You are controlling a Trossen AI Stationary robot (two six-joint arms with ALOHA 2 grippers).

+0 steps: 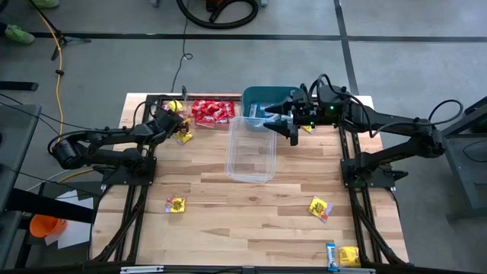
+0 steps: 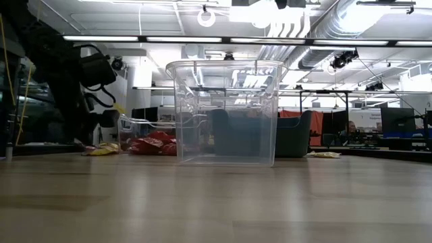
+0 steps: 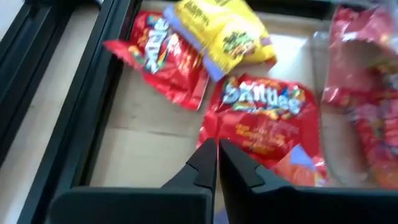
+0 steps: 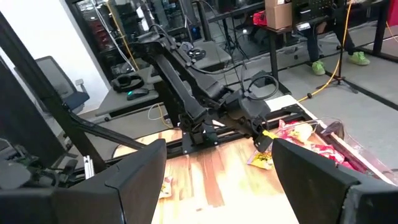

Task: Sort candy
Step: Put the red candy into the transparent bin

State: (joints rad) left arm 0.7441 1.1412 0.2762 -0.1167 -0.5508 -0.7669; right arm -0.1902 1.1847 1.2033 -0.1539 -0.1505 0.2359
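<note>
My left gripper [image 1: 173,116] [image 3: 216,149] is shut, pointing down at the far left of the table beside a low clear tub of red candy [image 1: 211,112]. Under its tips lies a red packet [image 3: 267,118], with another red packet [image 3: 161,56] and a yellow one [image 3: 224,31] farther on. My right gripper [image 1: 280,122] [image 4: 217,186] is open and empty, hovering over the far end of the tall clear tub [image 1: 251,148] [image 2: 226,111], next to the teal bin [image 1: 270,100]. Loose yellow packets lie flat on the wood [image 1: 176,204] [image 1: 319,207] [image 1: 348,256]. My left gripper's shut fingertips [image 3: 208,152] point down at the near edge of the red packet [image 3: 214,127], which lies flat on the table. I cannot tell whether they touch it.
A yellow packet [image 1: 183,137] lies just near of my left gripper. A light blue packet [image 1: 331,255] sits by the yellow one at the near right corner. Black frame rails [image 3: 81,124] run along the table's sides. Bare wood spreads near of the tall tub.
</note>
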